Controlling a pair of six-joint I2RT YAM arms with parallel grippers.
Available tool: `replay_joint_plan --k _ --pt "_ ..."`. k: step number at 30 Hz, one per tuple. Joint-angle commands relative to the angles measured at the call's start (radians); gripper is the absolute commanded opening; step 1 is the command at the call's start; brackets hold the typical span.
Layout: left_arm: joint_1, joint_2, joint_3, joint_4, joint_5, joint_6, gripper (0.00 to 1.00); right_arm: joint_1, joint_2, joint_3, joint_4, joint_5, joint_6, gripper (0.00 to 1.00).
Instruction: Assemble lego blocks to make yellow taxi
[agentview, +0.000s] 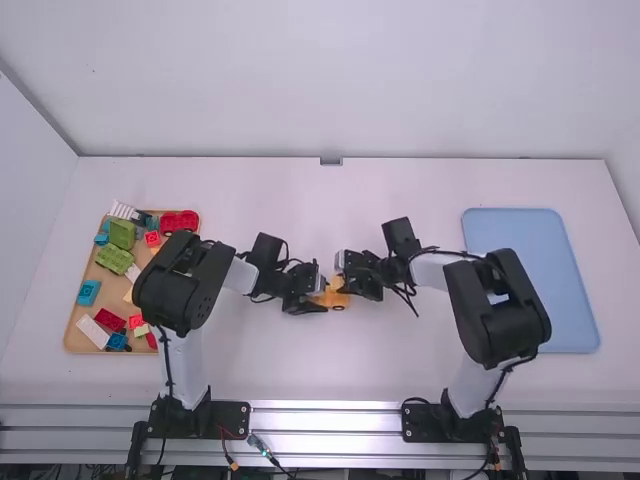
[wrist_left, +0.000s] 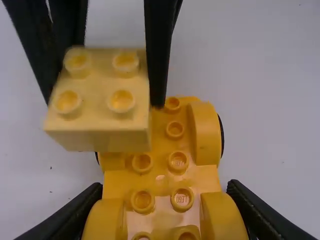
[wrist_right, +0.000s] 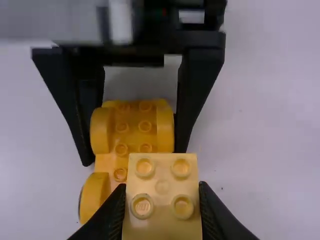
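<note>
White tabletop (agentview: 300, 370), with pale walls behind it; positions by the clock as seen in the high view, twelve farthest away.

Item, nine o'clock: tan rectangular tray (agentview: 80, 312) of mixed bricks. Within it: red wheeled piece (agentview: 179, 221) at one, green studded block (agentview: 114, 259) at eleven, blue brick (agentview: 88, 292) between eight and nine, white oblong brick (agentview: 93, 331) at seven. Left arm's black casing (agentview: 183, 283) overhangs its three o'clock side.

Item, three o'clock: flat, light-blue plastic tray (agentview: 540, 250), partly masked by the right arm's black casing (agentview: 498, 308).

Item, centre: yellow-orange studded taxi chassis with rounded fenders (wrist_left: 160, 175), partly hidden by both grippers. Left gripper (agentview: 320, 288): clamped on the chassis.

Item, above the chassis: pale-yellow, square, four-stud plastic brick (wrist_right: 162, 188). Right gripper (agentview: 344, 275): fingers closed on its sides.
</note>
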Motion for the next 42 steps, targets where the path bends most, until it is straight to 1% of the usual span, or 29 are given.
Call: replay_joint_plan --k 1,7,10,12,19,21,25,28,31,42 --pt "-0.006 0.024 -0.025 -0.013 -0.050 0.029 0.50 -0.007 -0.076 0.006 -0.021 -0.034 -0.027 0.00" --pt "-0.006 0.024 -0.025 -0.006 -0.050 0.030 0.50 -0.007 -0.079 -0.050 -0.023 -0.050 -0.023 0.00" --pt "-0.006 0.024 -0.025 -0.007 -0.050 0.029 0.50 -0.007 -0.079 -0.077 0.020 -0.063 0.005 0.00" --pt "-0.006 0.024 -0.025 -0.007 -0.050 0.029 0.50 -0.007 -0.078 -0.102 0.076 -0.041 0.068 0.00" --pt "-0.006 0.024 -0.025 -0.007 -0.050 0.029 0.50 -0.007 -0.078 -0.164 0.177 -0.042 0.122 0.00" --pt "-0.006 0.024 -0.025 -0.007 -0.050 0.029 0.52 -0.007 -0.066 -0.164 0.193 -0.042 0.135 0.00" --pt "-0.005 0.024 -0.025 -0.007 -0.050 0.029 0.50 -0.002 -0.035 -0.137 0.174 -0.041 0.132 0.00" --pt "-0.006 0.024 -0.025 -0.007 -0.050 0.029 0.50 0.021 -0.013 -0.113 0.146 -0.042 0.124 0.00" --pt "-0.006 0.024 -0.025 -0.008 -0.050 0.029 0.49 0.026 0.000 -0.100 0.145 -0.024 0.121 0.00" --pt "-0.011 0.024 -0.025 -0.007 -0.050 0.029 0.49 0.027 0.001 -0.101 0.150 0.016 0.097 0.00"
